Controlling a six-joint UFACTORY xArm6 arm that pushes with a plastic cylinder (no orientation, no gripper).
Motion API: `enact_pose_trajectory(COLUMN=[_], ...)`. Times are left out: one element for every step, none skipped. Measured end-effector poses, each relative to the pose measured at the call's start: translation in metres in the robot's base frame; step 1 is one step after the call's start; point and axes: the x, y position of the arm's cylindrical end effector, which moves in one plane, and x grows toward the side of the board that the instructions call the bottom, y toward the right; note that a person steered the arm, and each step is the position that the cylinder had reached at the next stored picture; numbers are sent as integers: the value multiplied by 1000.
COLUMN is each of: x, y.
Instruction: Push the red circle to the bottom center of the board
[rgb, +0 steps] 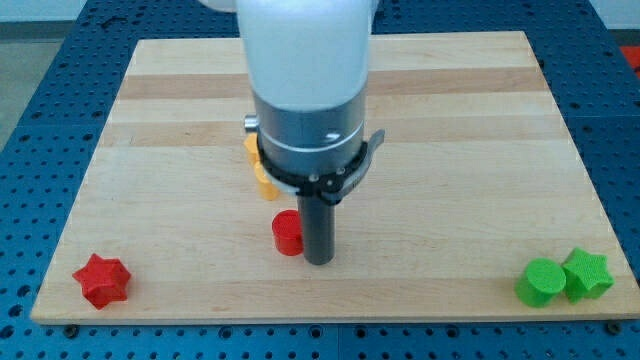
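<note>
Red star (102, 279) sits far to my tip's left near the board (450, 100) bottom-left corner, irrelevant. Yellow block (262, 172), shape hidden by the arm, is just above-left of the tip. Red circle (288, 233) touches my tip (318, 260) on its left side, already near bottom center. No jaws here, nothing grasped. Judgement: reposition above the circle, nudge down gently. Green circle (540, 282) and green star (588, 274) far right.

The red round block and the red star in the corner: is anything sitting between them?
No. In the camera view, only bare wood lies between the red circle and the red star. My tip stands on the circle's other side, at the view's right.
</note>
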Motion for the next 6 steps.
enact_pose_trajectory(x=[0, -23, -62, -66, -47, -9], y=[34, 69, 55, 5, -22, -47])
